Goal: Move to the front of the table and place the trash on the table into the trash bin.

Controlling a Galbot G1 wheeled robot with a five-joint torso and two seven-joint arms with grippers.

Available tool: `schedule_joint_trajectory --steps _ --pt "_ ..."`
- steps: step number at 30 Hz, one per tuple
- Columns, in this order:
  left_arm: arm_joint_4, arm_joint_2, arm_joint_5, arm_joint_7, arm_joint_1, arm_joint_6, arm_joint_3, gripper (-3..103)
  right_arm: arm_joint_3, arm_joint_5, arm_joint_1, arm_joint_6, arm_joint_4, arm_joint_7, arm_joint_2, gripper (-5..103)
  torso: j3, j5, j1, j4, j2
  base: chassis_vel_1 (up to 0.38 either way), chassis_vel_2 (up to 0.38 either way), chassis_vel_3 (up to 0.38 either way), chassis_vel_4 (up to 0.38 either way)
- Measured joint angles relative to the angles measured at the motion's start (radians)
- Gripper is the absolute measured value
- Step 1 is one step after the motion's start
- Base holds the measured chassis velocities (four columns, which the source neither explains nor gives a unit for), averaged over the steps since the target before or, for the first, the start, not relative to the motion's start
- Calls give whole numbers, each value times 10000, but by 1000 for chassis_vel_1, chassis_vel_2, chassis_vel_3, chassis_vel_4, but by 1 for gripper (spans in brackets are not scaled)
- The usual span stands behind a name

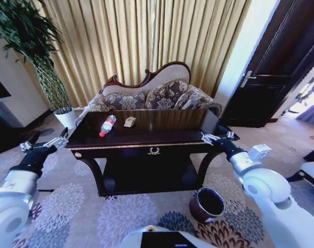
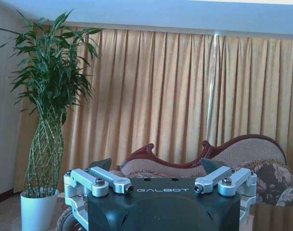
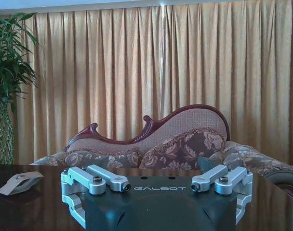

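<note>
Robot facing a dark desk with trash on it.
Bottle and paper scrap lie there; left tool and right tool flank it, fingers apart; bin on floor.

Gold pleated curtains span back wall. Carved floral sofa in front. Tall plant in white pot left. Dark door right. Patterned floral carpet.

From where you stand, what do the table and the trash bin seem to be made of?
The table looks like dark wood with a glossy varnish: its top mirrors the curtains behind it. The trash bin has a smooth, shiny maroon wall, likely plastic or lacquered metal.
</note>
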Motion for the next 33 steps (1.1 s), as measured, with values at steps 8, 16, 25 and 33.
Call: schedule_joint_trajectory --steps 8,16,25,33 --pt "0 -9 11 13 16 -2 16 100 -50 4 18 3 46 -9 -31 100 0 1 0 0 0 -114 107 105 -105" --pt "0 -8 16 16 -4 -6 46 100 -55 28 73 -14 19 -15 -75 100 0 0 0 0 1 -91 110 101 -100" --pt "0 -35 18 16 -26 -6 64 100 -69 62 92 -78 7 -16 -133 100 0 1 0 0 0 -105 115 114 -107" --pt "0 -128 19 15 -31 -16 -155 100 -385 836 177 -22 96 -24 -796 100 1 -1 2 1 -1 -88 100 83 -96"
